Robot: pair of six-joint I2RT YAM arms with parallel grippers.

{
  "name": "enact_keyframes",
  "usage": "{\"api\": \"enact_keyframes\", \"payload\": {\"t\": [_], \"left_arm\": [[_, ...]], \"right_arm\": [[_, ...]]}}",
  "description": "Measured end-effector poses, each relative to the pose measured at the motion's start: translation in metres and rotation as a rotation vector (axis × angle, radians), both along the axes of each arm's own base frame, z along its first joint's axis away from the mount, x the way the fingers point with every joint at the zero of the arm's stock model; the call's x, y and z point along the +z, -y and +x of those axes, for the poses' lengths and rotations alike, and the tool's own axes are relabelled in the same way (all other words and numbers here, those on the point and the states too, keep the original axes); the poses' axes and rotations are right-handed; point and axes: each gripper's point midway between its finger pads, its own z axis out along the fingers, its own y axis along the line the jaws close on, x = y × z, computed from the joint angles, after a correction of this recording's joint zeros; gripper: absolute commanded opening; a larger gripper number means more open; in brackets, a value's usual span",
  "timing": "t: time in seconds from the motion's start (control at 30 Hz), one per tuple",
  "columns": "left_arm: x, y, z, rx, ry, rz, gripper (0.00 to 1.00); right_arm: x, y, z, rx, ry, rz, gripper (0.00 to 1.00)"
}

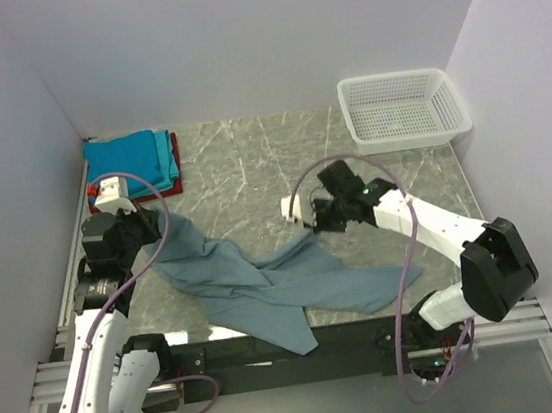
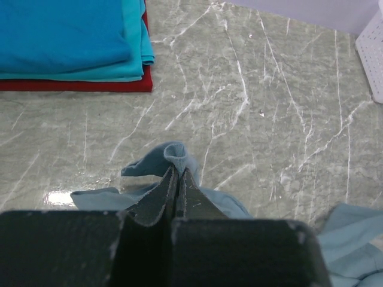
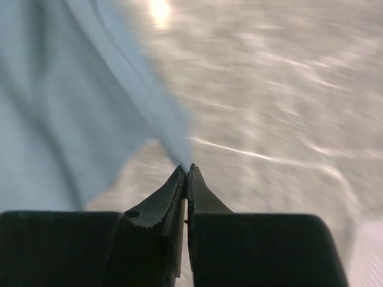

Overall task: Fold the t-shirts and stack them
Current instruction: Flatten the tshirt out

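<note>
A large grey-blue t-shirt (image 1: 266, 286) lies crumpled across the near middle of the table, one part hanging over the front edge. My left gripper (image 1: 160, 221) is shut on its left edge; in the left wrist view a fold of the cloth (image 2: 173, 153) sticks out past the closed tips (image 2: 178, 171). My right gripper (image 1: 314, 232) is shut on an upper right corner, and the cloth (image 3: 78, 101) stretches away to the left from the pinched tips (image 3: 187, 168). A folded stack of bright blue (image 2: 60, 30), teal (image 2: 135, 67) and red (image 2: 78, 85) t-shirts sits at the back left (image 1: 132, 162).
A white mesh basket (image 1: 403, 105) stands at the back right corner; its edge (image 2: 374, 54) shows in the left wrist view. Walls close in the table on the left, back and right. Marble tabletop (image 1: 251, 169) lies bare between stack and basket.
</note>
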Motion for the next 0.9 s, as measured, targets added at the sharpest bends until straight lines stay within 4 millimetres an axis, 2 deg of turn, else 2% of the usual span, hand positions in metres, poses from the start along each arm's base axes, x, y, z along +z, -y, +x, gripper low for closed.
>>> {"api": "enact_keyframes", "payload": {"t": [0.07,0.13,0.17,0.23,0.27,0.37,0.47,0.53,0.57,0.63,0.7,0.83,0.9], "left_arm": [[0.001,0.0,0.001,0.0,0.001,0.004,0.0],[0.008,-0.002,0.002,0.005,0.01,0.01,0.0],[0.018,-0.002,0.004,0.007,0.024,0.012,0.0],[0.05,-0.004,0.008,0.014,0.084,0.019,0.0],[0.074,-0.005,0.01,0.019,0.135,0.024,0.0],[0.155,-0.008,0.004,0.031,0.311,0.026,0.0],[0.239,-0.011,-0.021,0.048,0.512,0.019,0.0],[0.287,-0.013,-0.048,0.055,0.64,0.012,0.0],[0.305,-0.013,-0.062,0.057,0.691,0.009,0.0],[0.342,-0.015,-0.096,0.059,0.803,0.005,0.01],[0.375,-0.016,-0.131,0.061,0.903,0.001,0.01],[0.433,-0.014,-0.204,0.028,1.103,-0.025,0.01],[0.452,-0.011,-0.232,0.001,1.179,-0.041,0.01]], "right_arm": [[0.026,0.005,0.024,-0.082,0.052,0.027,0.0],[0.066,0.013,0.051,-0.164,0.134,0.067,0.0],[0.092,0.018,0.065,-0.207,0.192,0.089,0.0],[0.149,0.03,0.084,-0.282,0.316,0.137,0.0],[0.182,0.037,0.09,-0.319,0.389,0.164,0.0],[0.28,0.054,0.082,-0.385,0.587,0.272,0.0],[0.385,0.082,0.043,-0.444,0.804,0.419,0.0],[0.436,0.103,0.009,-0.476,0.919,0.506,0.0],[0.462,0.118,-0.015,-0.493,0.984,0.556,0.0],[0.493,0.141,-0.05,-0.525,1.072,0.619,0.0],[0.522,0.172,-0.093,-0.582,1.177,0.676,0.0],[0.563,0.21,-0.165,-0.669,1.351,0.77,0.0],[0.574,0.217,-0.181,-0.69,1.393,0.793,0.0]]}}
